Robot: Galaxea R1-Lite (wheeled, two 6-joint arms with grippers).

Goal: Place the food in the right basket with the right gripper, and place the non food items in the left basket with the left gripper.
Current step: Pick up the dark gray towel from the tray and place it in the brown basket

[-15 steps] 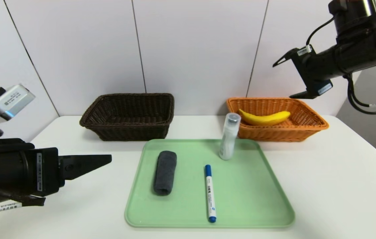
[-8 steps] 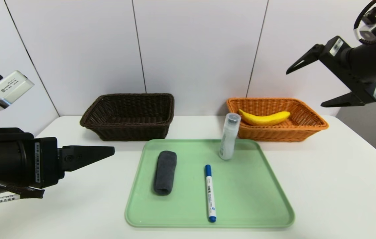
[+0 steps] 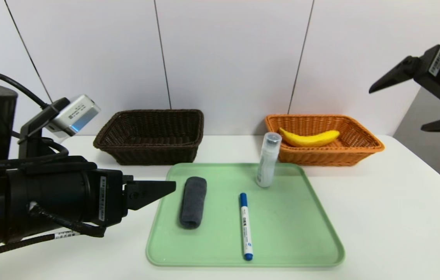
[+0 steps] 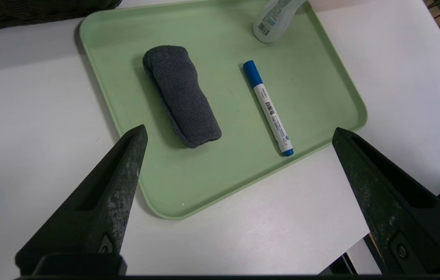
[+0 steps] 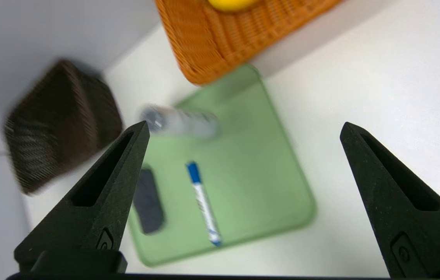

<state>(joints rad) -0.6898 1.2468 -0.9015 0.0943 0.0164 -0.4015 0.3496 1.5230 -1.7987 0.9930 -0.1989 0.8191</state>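
Banana (image 3: 309,138) lies in orange basket (image 3: 364,149); left gripper (image 3: 154,193), jaws wide and empty, must next grasp cloth (image 3: 193,202) at its 3 o'clock; right gripper (image 3: 406,99) wide, empty.

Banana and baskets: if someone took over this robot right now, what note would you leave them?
Left gripper: open, empty, at the green tray's left edge beside the cloth.
Right gripper: open, empty, raised off to the right of the orange basket.
Done: banana lies in the orange basket.
Left: cloth, marker and upright bottle are on the tray; all go into the dark basket, which looks empty, with the left gripper.
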